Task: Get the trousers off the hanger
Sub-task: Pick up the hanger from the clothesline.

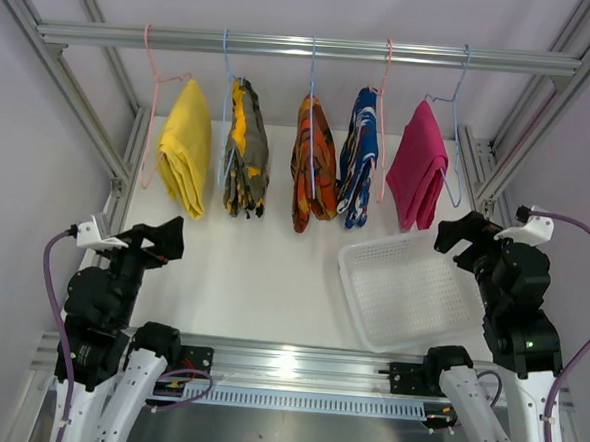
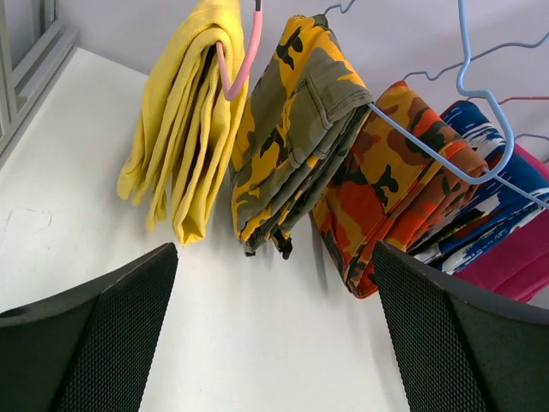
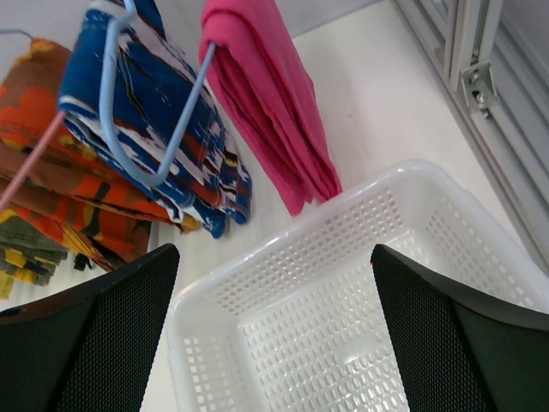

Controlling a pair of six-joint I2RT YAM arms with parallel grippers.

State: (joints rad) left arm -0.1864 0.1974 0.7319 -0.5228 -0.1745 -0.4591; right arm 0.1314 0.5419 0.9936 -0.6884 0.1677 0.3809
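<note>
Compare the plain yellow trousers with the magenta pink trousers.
The yellow trousers hang at the rail's left end, the pink trousers at its right end. The yellow trousers are on a pink hanger, the pink trousers on a blue hanger. Both are plain and folded over hangers.

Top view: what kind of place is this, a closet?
Likely a robot lab bench, not a closet: a metal rail holds trousers over a white table, with a basket and two robot arms.

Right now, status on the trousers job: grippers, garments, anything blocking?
Left gripper open, empty. Right gripper open, empty, white basket nearby. All five trousers on hangers. Nothing blocking seen.
</note>
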